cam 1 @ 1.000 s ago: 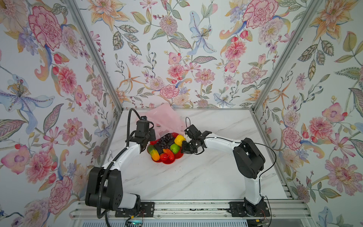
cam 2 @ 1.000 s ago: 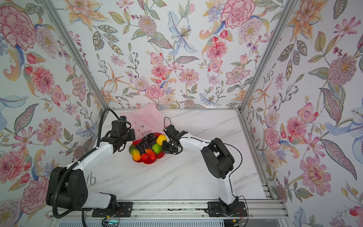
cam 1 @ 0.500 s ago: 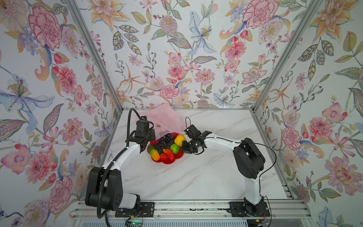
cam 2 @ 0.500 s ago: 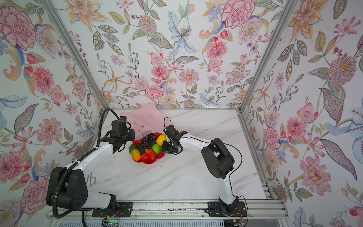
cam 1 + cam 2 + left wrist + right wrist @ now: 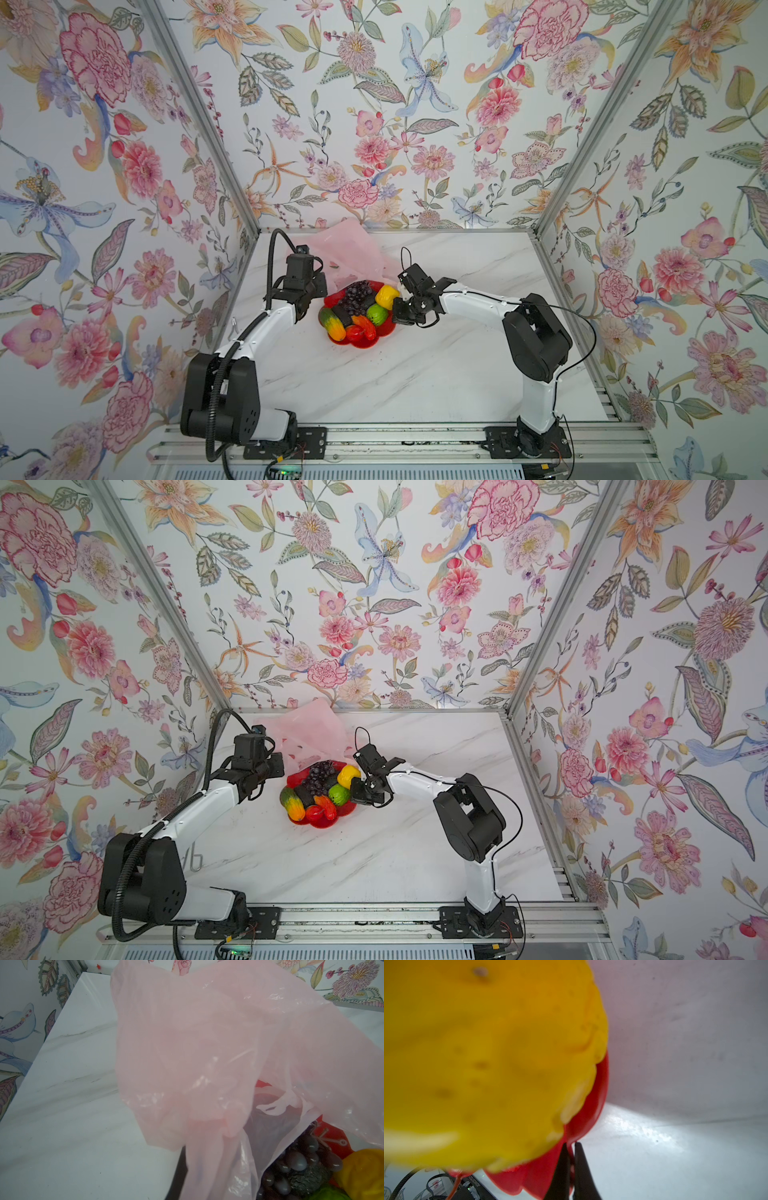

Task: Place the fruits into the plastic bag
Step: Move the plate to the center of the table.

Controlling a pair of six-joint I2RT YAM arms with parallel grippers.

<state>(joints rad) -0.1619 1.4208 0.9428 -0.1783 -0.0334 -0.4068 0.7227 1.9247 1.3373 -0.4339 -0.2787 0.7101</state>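
Right wrist view: we saw the right fingers (image 5: 560, 1172), two thin black blades, pinched almost together on the thin rim of the red plate (image 5: 593, 1105). A sliver of red plastic showed in the slit between them. Blurred and very close, the yellow ribbed fruit (image 5: 488, 1053) filled most of that frame, waxy and dimpled, lying on the plate just beside the grip.

In both top views the plate, glossy and petal-edged, sat on the white marbled worktop (image 5: 374, 382) between the two arms, with the fruits heaped on it. We counted a dark purple grape bunch (image 5: 357, 296) of small beads, with the yellow fruit beside it. A round green fruit (image 5: 377, 314) lay next to the right arm's black wrist. There were also an orange elongated fruit (image 5: 360, 321), a red fruit (image 5: 354, 333), and a green-orange elongated fruit (image 5: 332, 324) at the edge nearer the left arm (image 5: 270, 324).

We could not see the left fingers whole in any frame. The wrist block hid them from above, and pink film covered most of them in the left wrist view. They were closed, and a twisted strip of the plastic bag (image 5: 207, 1043) ran down into them, which kept the film lifted off the worktop. The bag was thin, translucent, creased and shiny pink. It rose behind the plate toward the flowered back wall and draped over the plate's far edge, where it veiled part of the grapes and stood between the left wrist camera and the fruit.
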